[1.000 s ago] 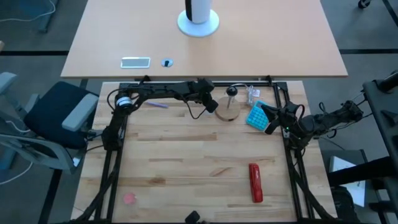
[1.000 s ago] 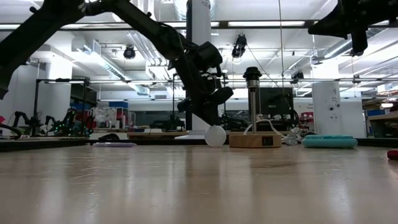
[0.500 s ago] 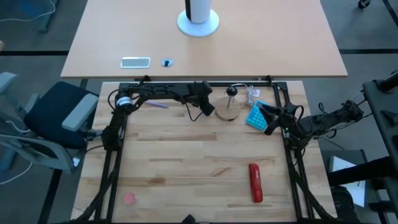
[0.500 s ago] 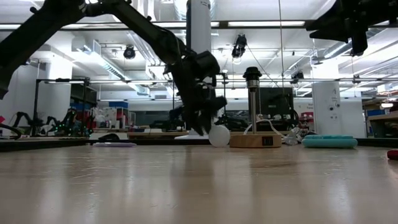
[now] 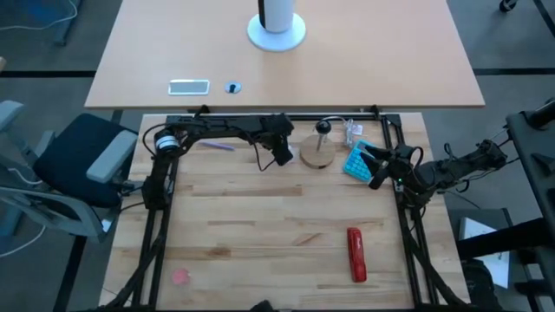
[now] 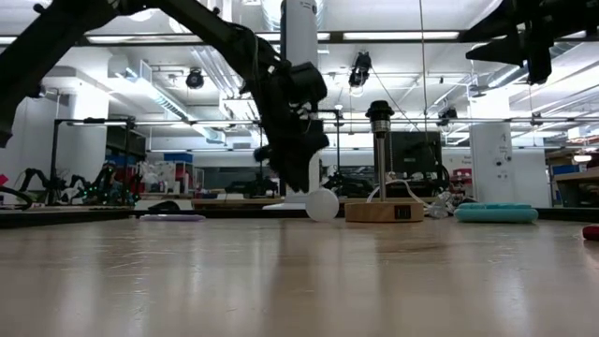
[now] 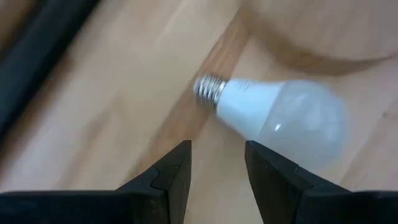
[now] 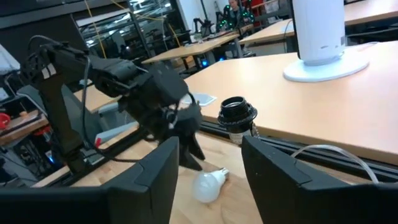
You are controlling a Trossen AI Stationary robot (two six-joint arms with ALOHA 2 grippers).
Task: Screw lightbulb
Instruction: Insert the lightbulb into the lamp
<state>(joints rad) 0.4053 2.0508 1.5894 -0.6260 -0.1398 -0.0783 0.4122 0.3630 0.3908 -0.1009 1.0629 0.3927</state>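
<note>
The small white lightbulb [image 7: 280, 118] lies on its side on the wooden table, its metal screw end [image 7: 208, 90] pointing away from the round wooden base [image 5: 316, 156] with its dark-topped socket post [image 6: 380, 140]. In the low view the lightbulb [image 6: 322, 204] sits just left of that base. My left gripper [image 7: 217, 168] hangs open just above and beside the bulb, slanting down, touching nothing. My right gripper [image 8: 214, 177] waits open and level at the table's right edge [image 5: 375, 165], with nothing between its fingers.
A blue calculator [image 5: 355, 162] lies right of the wooden base, under my right gripper. A red object [image 5: 355, 254] lies at the near right, a pink spot [image 5: 179, 276] at the near left, and a purple pen [image 5: 218, 146] at the far left. A big white cylinder [image 5: 276, 22] stands on the table beyond.
My left gripper has drawn back from the bulb and the wooden base toward the table's left and turned at the wrist. The bulb has shifted a little and lies on the table beside the base.
</note>
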